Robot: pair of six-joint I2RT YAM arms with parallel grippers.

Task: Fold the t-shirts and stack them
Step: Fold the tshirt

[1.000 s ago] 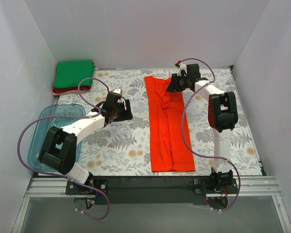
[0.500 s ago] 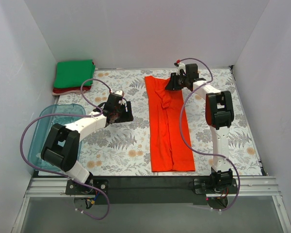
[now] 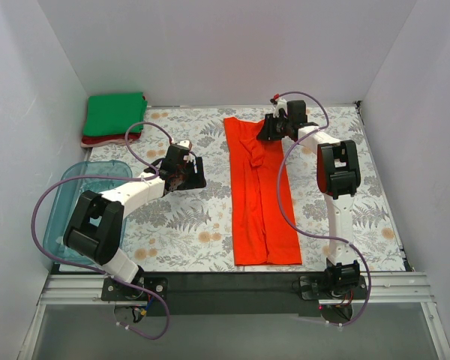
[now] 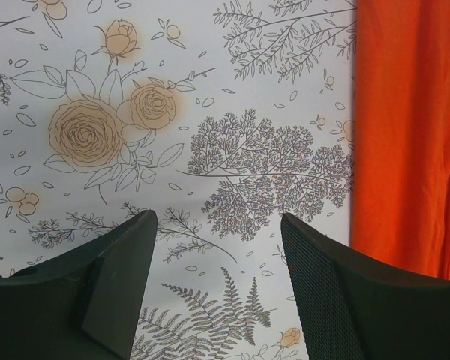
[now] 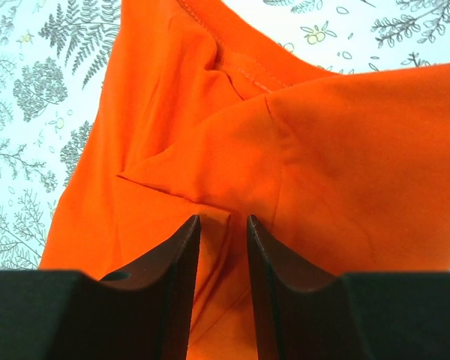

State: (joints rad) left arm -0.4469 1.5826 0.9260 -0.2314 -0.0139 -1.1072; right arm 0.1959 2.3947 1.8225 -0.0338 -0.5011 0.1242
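The orange-red t-shirt (image 3: 259, 195) lies folded lengthwise in a long strip running from the table's front edge to the back. My right gripper (image 3: 268, 129) is at the strip's far, collar end. In the right wrist view its jaws (image 5: 223, 221) stand close together with the orange cloth (image 5: 322, 150) lying below them, not yet pinched. My left gripper (image 3: 189, 174) hovers open and empty over the flowered tablecloth, left of the shirt. The shirt's edge (image 4: 405, 135) shows to the right of its jaws (image 4: 219, 225). The green shirt (image 3: 114, 112) lies folded on the dark red one (image 3: 97, 139) at the back left corner.
A clear blue plastic tub (image 3: 97, 166) stands at the left edge beside the left arm. White walls close in the table on the left, back and right. The flowered tablecloth (image 3: 172, 225) covers the table.
My right gripper has shifted slightly toward the back and left over the collar end. My left gripper has edged slightly. The shirt has not visibly moved.
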